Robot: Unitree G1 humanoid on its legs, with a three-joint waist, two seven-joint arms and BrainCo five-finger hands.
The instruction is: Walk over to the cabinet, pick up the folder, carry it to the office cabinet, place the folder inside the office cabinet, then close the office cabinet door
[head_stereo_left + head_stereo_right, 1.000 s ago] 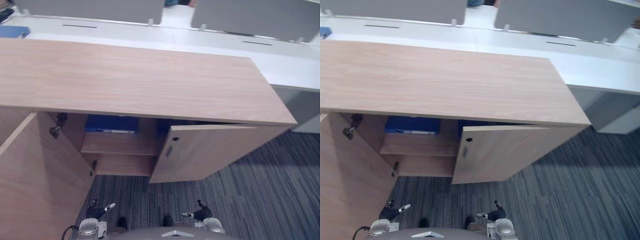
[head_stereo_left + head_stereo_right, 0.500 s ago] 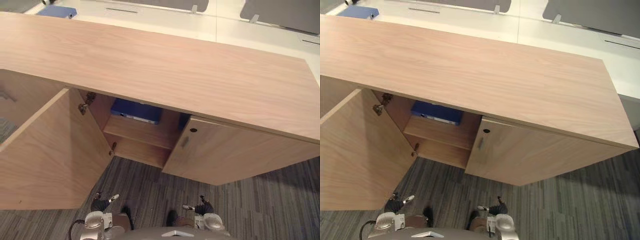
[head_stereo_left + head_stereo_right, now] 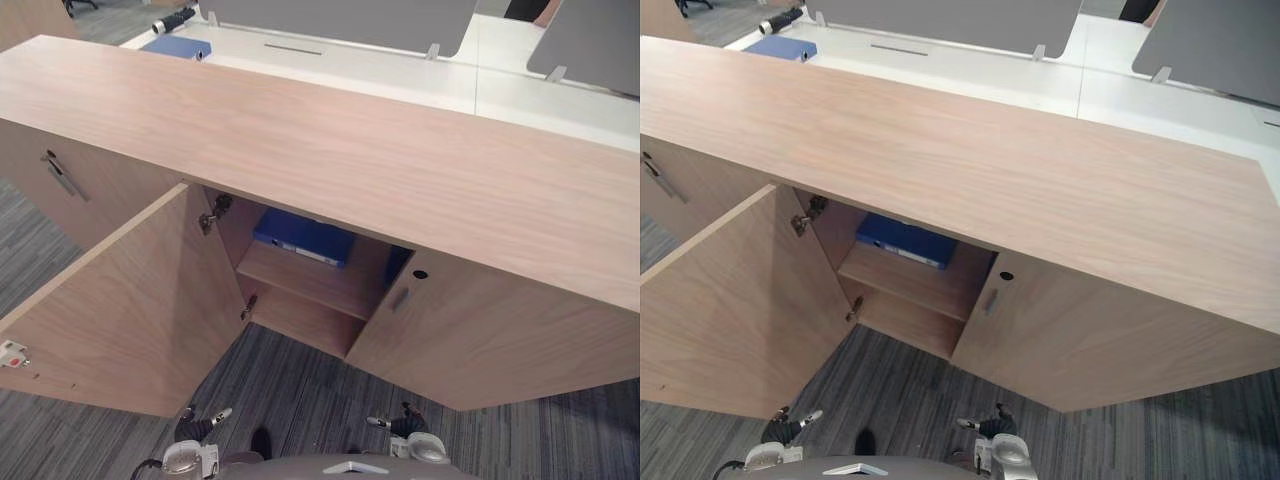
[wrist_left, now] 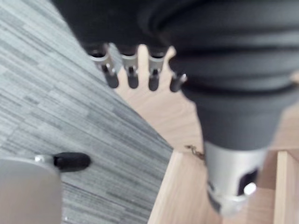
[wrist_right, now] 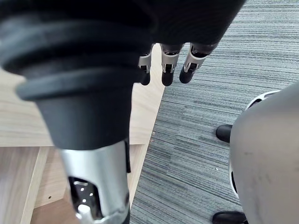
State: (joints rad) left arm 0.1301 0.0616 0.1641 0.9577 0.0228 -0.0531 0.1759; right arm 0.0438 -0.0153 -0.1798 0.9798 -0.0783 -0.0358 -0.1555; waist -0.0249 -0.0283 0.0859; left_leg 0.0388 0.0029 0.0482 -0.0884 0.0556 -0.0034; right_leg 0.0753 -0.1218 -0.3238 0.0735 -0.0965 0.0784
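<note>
Standing in front of the wooden cabinet (image 3: 330,150), we see the blue folder (image 3: 305,237) lying flat on the top shelf (image 3: 320,285) inside. We hold nothing. Our left hand (image 3: 197,423) and right hand (image 3: 398,425) hang low above the carpet (image 3: 300,385), and the fingers (image 4: 132,78) on both are loose and nearly straight. The left door (image 3: 120,300) stands wide open and the right door (image 3: 490,340) is shut. We think only the door closing is left. Next we need to lift a hand to the open door's free edge and push it round until it shuts
</note>
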